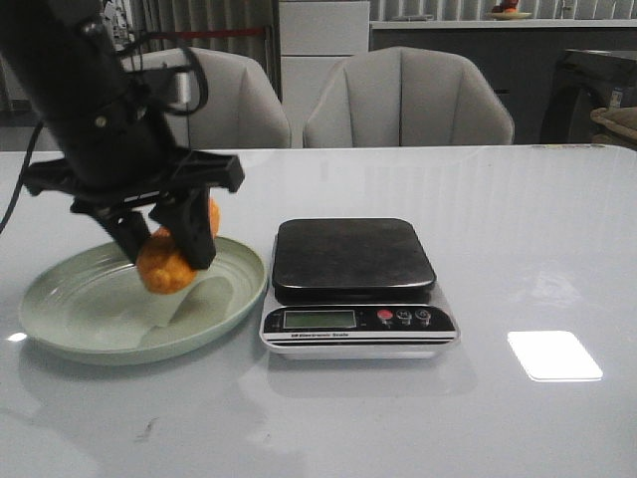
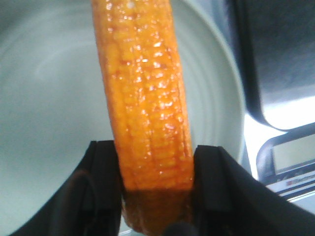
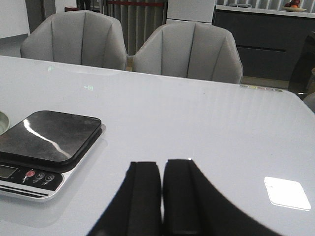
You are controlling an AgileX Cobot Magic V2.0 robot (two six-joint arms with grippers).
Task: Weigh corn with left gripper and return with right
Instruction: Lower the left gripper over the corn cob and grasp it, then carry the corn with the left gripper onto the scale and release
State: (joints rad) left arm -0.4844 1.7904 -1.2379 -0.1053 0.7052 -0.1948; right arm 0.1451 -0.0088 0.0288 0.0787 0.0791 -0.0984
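Note:
My left gripper (image 1: 166, 235) is shut on the orange-yellow corn cob (image 1: 167, 261) and holds it over the pale green plate (image 1: 70, 309). In the left wrist view the cob (image 2: 145, 98) sits between both black fingers (image 2: 106, 182), with the plate (image 2: 44, 98) beneath. I cannot tell whether the cob still touches the plate. The scale (image 1: 353, 261) with its black platform stands right of the plate and is empty; it also shows in the right wrist view (image 3: 51, 135). My right gripper (image 3: 162, 164) is part open and empty above bare table, right of the scale, out of the front view.
Two grey chairs (image 1: 408, 95) stand behind the table's far edge. The scale's display and buttons (image 1: 353, 319) face the front. A bright light patch (image 1: 552, 354) lies on the table at the right.

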